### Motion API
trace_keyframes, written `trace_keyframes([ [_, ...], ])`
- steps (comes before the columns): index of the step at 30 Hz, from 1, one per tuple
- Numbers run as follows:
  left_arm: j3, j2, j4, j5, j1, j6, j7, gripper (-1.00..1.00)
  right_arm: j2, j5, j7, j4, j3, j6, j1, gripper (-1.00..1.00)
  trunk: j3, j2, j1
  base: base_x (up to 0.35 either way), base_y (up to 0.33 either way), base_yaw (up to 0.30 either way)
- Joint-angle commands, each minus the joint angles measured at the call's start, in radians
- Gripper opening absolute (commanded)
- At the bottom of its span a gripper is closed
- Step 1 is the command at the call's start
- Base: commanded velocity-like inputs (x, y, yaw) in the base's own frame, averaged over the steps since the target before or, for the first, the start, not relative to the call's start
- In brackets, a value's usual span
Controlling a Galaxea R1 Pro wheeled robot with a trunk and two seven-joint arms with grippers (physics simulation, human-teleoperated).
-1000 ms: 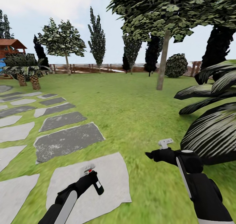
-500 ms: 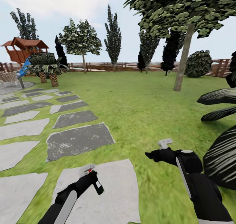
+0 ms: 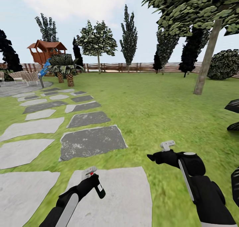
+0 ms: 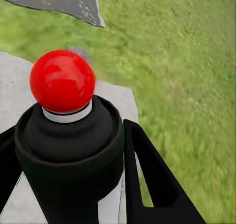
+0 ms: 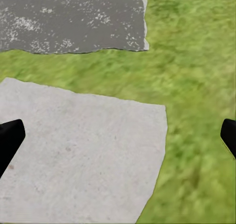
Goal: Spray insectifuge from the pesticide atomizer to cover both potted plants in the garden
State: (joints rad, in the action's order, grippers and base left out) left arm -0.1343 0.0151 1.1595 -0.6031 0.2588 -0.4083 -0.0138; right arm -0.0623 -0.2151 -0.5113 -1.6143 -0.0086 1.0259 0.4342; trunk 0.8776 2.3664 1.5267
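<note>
In the garden: a wide green lawn runs to a wooden fence with trees in front of it.
Landmark: a path of flat stepping stones crosses the lawn; all places below are told from it.
Far end of the path: a grey patio with chairs, a palm and a red-brown playhouse just beyond it.
Right arm: the right gripper hangs over the grass just beside the nearest pale stone; its jaws stand wide apart and hold nothing.
Left arm: the left gripper is over the same pale stone, its jaws clamped on the pesticide atomizer.
Atomizer: the dark bottle is tilted, with the round red tip uppermost.
Potted plants: I see none of the two small pots here, so I judge that the robot is on its way to them.
How to do it well: I would keep the bottle gripped firmly and steady, turn slowly until a pot appears, and spray only when the tip points at the leaves.
Change since the earlier pictures: the whole scene has slid to the right, so the camera turned left; the playhouse and patio came more into view, the big striped leaves at the right edge are almost gone; both arms keep the same pose.
</note>
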Motion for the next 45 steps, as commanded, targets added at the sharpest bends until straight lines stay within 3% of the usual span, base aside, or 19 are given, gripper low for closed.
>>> trace_keyframes([
  [1,0.000,0.000,-0.001,-0.004,0.000,-0.003,0.000,-1.00,-0.001,-0.010,-0.010,-0.001,-0.001,0.002,0.000,1.00,0.001,0.000,0.000,0.330,0.000,0.034],
  [45,0.007,-0.001,-0.058,-0.005,0.001,0.004,0.000,-1.00,-0.002,-0.009,-0.012,-0.001,0.003,-0.009,-0.002,1.00,0.001,0.000,0.000,0.337,0.026,0.002],
])
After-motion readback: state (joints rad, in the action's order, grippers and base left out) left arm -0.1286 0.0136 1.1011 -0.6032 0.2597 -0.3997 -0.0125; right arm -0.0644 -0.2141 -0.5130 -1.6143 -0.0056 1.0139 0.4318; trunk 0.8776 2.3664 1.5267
